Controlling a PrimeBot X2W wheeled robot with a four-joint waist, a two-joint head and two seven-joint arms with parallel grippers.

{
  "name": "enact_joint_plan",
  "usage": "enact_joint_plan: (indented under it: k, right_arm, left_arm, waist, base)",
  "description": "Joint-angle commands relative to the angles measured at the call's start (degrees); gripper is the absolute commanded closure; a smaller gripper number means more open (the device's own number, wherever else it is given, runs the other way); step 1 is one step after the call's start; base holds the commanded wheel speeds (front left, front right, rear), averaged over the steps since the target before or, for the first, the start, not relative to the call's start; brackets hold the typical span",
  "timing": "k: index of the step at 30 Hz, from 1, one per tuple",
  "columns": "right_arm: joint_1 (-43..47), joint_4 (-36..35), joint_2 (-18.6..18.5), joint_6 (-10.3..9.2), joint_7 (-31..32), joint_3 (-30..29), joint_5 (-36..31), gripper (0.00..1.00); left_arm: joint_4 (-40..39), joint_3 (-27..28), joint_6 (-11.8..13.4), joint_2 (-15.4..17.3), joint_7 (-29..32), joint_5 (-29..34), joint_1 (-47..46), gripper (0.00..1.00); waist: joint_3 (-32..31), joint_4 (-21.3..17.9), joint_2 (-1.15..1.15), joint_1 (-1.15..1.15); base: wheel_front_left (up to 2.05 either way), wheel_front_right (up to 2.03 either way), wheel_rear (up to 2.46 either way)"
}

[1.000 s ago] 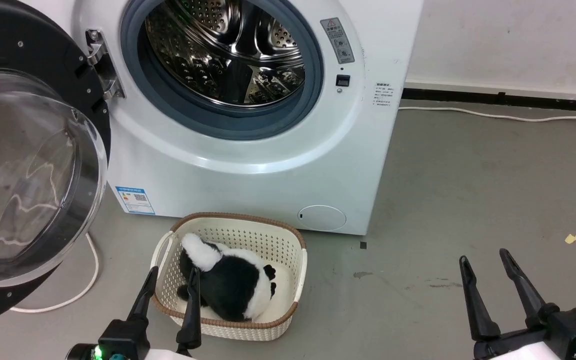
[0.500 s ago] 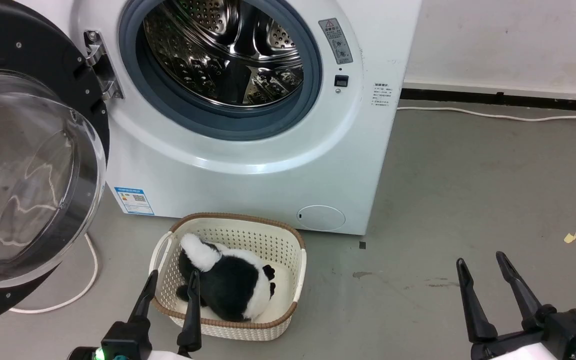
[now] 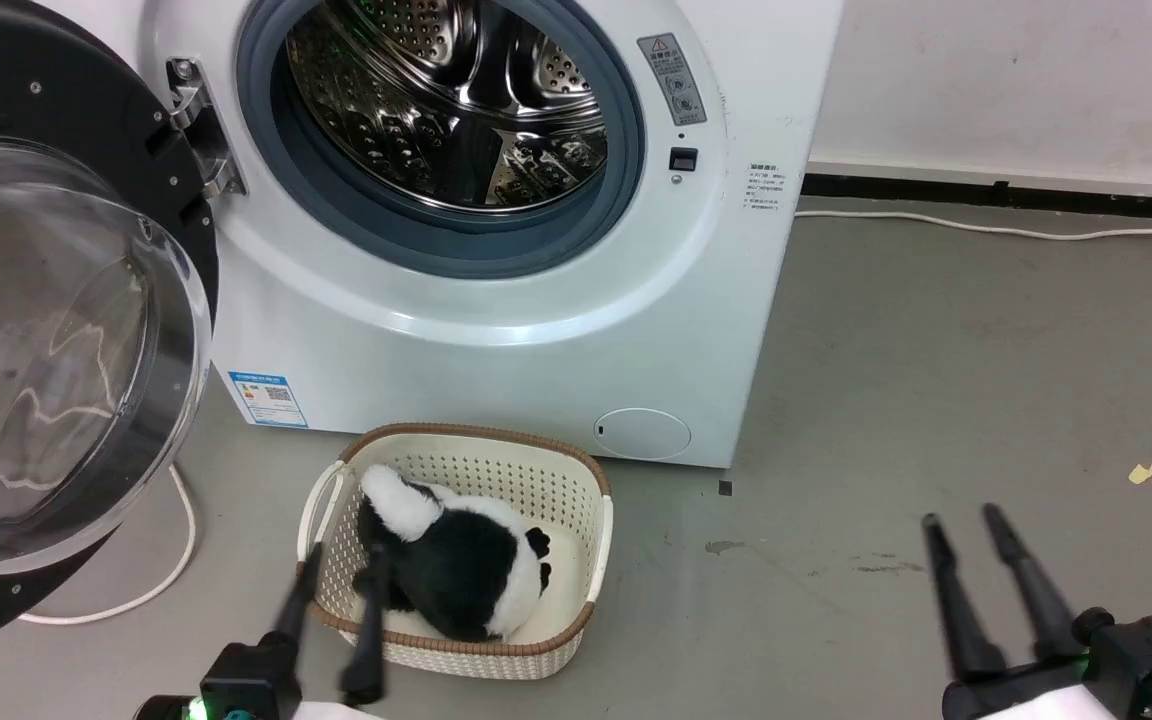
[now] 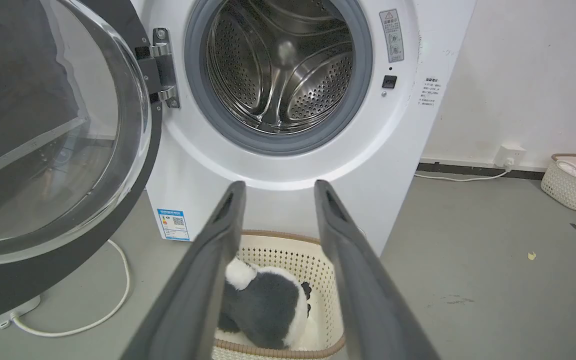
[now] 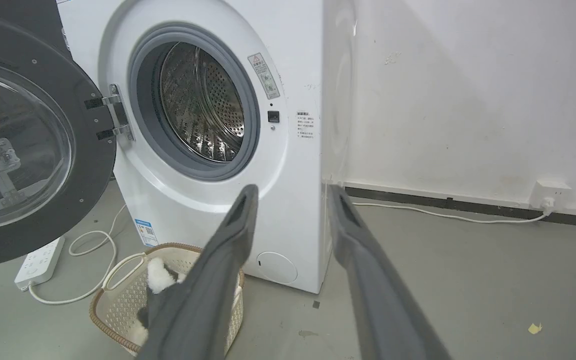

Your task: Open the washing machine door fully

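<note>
From the head view I judged the job done, or very nearly. The washing machine door (image 3: 46, 330) stood swung wide on its hinge (image 3: 198, 130), up and to the left of my left gripper (image 3: 341, 560). The open mouth of the washing machine (image 3: 496, 340) lay ahead of both sets of jaws. The left gripper hovered over a cream laundry basket (image 3: 476, 432) holding a black-and-white plush toy (image 3: 466, 580), jaws parted and empty. The right gripper (image 3: 960, 517), well off to the right over bare grey floor (image 3: 936, 380), was parted and empty too. In the left wrist view the steel drum (image 4: 278, 65) sat straight beyond the fingertips and the door to their left, neither touched. Whether the hinge had any travel left, I couldn't tell. In the right wrist view the smooth floor carried a white power strip (image 5: 38, 262) and looped cable (image 5: 93, 240) beneath the door, left of the jaws. A yellow scrap (image 5: 534, 328) lay to their right, and a white wall (image 5: 468, 90) with a socket (image 5: 550, 192) rose behind.
</note>
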Motion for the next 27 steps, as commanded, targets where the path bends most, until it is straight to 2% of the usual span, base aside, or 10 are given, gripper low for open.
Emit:
enact_joint_plan:
  k: [1, 27]
  right_arm:
    - [-0.01, 0.0, 0.0, 0.0, 0.03, -0.01, -0.01, 1.0]
    - [-1.02, -0.02, 0.07, 0.01, 3.41, 0.26, -1.3, 1.0]
  left_arm:
    - [0.01, 0.02, -0.01, 0.01, 0.04, 0.02, -0.01, 1.0]
    - [-1.09, 1.56, -0.78, -0.65, 3.38, 2.08, -0.84, 1.0]
  waist:
    - [0.0, -0.01, 0.0, 0.0]
    - [-0.13, -0.81, 0.0, 0.0]
  base:
    - [0.0, 0.0, 0.0]
    - [0.0, 0.0, 0.0]
